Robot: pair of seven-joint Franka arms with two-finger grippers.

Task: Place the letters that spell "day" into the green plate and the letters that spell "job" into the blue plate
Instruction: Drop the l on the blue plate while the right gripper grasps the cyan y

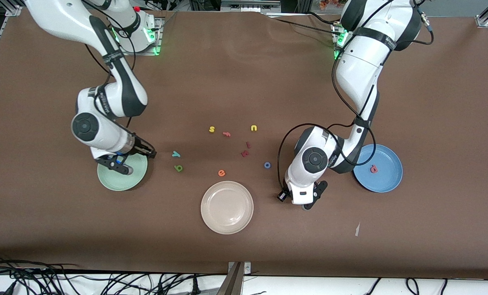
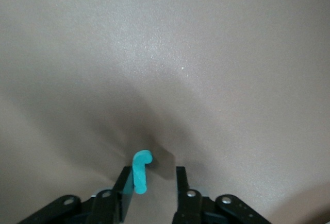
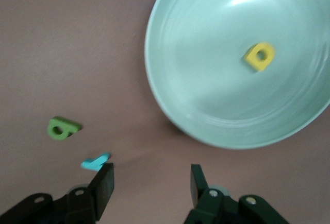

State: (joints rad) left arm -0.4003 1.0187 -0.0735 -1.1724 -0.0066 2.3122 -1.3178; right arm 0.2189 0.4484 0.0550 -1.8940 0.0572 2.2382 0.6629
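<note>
My left gripper stands around the teal "j", fingers apart. My right gripper hangs wide over the green plate, yellow "d" inside.

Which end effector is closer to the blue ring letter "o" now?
Left. The left end effector is down beside the o, around the teal j; the right end effector hangs over the green plate.

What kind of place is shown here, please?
Probably a robotics lab bench: a brown-covered table framed by metal rails, loose cables along its edge, and small foam letters set out with plates.
</note>
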